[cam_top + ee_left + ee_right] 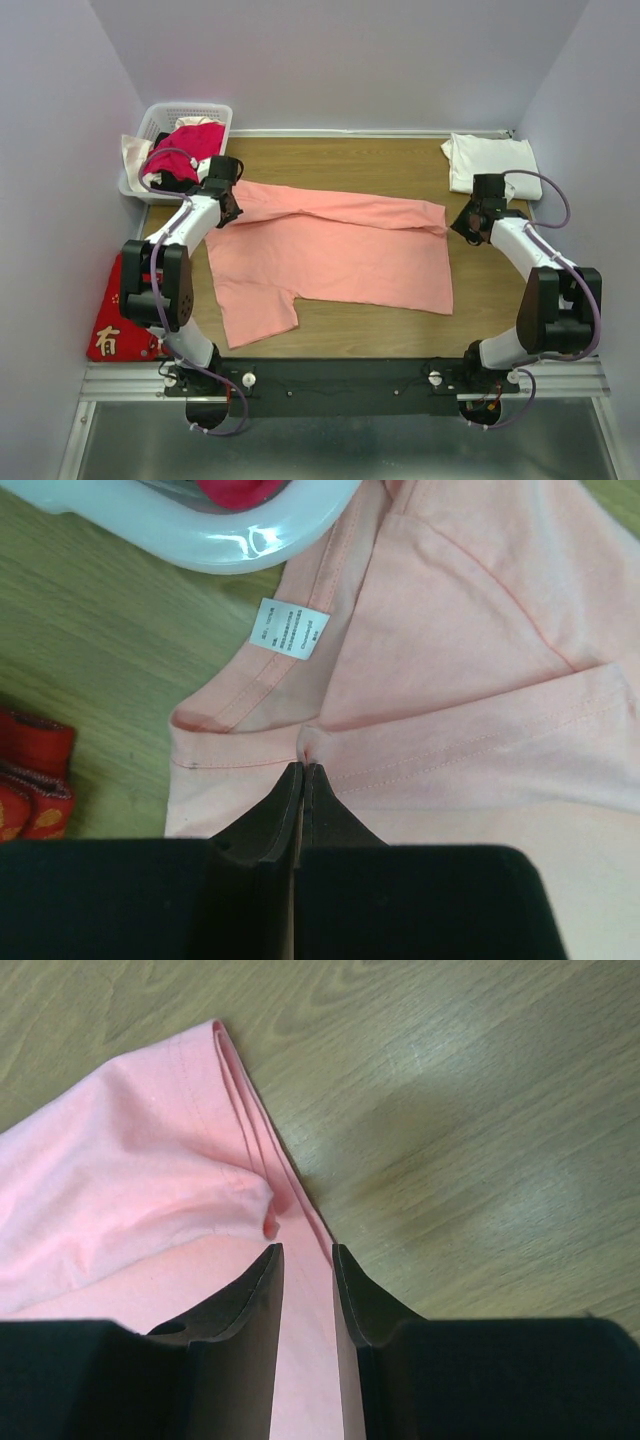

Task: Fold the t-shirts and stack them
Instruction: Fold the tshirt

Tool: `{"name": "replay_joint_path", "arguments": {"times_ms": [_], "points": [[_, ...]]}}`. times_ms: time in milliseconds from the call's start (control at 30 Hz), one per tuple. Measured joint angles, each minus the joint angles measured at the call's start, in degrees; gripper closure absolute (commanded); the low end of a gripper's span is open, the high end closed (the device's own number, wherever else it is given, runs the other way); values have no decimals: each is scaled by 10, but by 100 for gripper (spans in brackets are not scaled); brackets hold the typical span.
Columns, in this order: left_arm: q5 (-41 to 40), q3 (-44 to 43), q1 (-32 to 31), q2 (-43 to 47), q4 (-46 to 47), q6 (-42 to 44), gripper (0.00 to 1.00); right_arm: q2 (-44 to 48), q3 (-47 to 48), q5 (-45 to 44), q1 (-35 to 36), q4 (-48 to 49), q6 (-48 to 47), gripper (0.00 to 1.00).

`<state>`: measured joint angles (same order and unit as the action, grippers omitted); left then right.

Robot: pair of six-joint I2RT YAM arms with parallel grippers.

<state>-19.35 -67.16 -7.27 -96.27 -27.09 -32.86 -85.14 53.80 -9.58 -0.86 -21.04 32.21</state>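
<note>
The salmon-pink t-shirt lies spread flat across the middle of the wooden table, with its top part folded down in a long band. At its neck end, my left gripper pinches a small pucker of pink fabric just below the collar; in the left wrist view the jaws stand almost together, near the white label. My right gripper is at the shirt's far right corner. Its jaws stand apart over the pink hem, gripping nothing. A folded white t-shirt rests at the back right.
A white basket with red and dark clothes stands at the back left, its rim close to the pink collar. A red cloth with gold characters lies at the table's left edge. Grey walls close in on three sides.
</note>
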Motion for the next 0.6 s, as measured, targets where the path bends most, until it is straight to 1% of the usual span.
{"name": "replay_joint_path", "arguments": {"times_ms": [167, 267, 467, 600], "points": [[-6, 1, 0, 29, -11, -2, 93, -5, 1, 12, 0, -1, 5, 66], [-6, 8, 0, 45, -13, -2, 93, -25, 5, 22, 0, -1, 7, 66], [-6, 21, 0, 70, -19, -2, 93, -73, 45, 46, 0, -6, 8, 66], [-6, 23, 0, 83, -26, -2, 93, -87, 66, 63, 0, -6, 8, 66]]}}
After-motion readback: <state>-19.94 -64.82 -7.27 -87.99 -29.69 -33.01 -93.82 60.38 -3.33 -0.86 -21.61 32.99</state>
